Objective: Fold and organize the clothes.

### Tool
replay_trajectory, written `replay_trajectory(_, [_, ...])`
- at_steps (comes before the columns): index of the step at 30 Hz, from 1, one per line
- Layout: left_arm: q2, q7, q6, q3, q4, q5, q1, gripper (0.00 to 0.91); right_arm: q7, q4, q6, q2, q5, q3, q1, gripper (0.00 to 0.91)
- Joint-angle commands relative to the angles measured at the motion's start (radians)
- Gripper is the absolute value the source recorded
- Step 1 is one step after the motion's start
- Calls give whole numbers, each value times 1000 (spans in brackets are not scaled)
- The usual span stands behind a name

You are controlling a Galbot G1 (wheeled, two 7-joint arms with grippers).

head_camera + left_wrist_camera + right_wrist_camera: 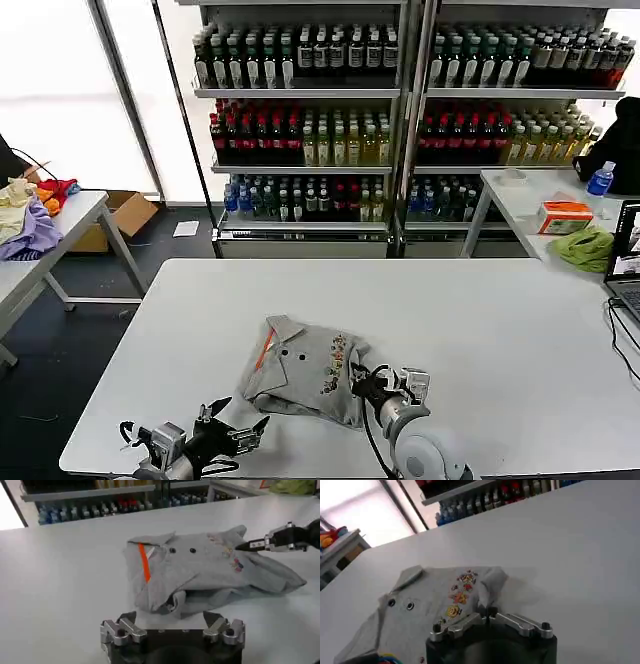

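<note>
Right end effector (362, 382) sits at the shirt's near right edge, its fingers drawn together on a pinch of grey cloth just beside the chest print (337, 362); the right wrist view shows a small peak of fabric rising between the closed tips. Left end effector (240, 428) hovers over bare tabletop (500, 330) just short of the shirt's near left corner, its fingers spread apart and holding nothing.

The shirt (300, 370) lies bunched and partly folded on the tabletop's near middle, collar (283, 328) on the left side, two dark buttons (182, 550) and the orange-red placket lining (144, 562) showing on top.

It looks like thin, light knit: limp, with no stiffness to hold a shape, so it should drape and sag from wherever it is lifted, and a single pinch will likely drag the rest along in a heap. It is not fragile, and the cloth should not slip readily from a firm pinch. The better holds are probably the doubled edges, such as a hem, a sleeve or the thicker collar. Taking the near left corner with the free arm would let both arms spread it flat.
</note>
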Motion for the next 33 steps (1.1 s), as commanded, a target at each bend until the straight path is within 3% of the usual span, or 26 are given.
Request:
replay_trajectory(1, [19, 3, 0, 45, 45, 5, -49, 907, -3, 8, -1, 3, -10, 0, -10, 0])
replay_trajectory(19, [-20, -16, -4, 45, 112, -37, -120, 907, -19, 40, 0, -8, -22, 17, -34, 0])
replay_trajectory(33, [-66, -84, -65, 82, 219, -31, -235, 907, -43, 84, -2, -32, -20, 44, -65, 0])
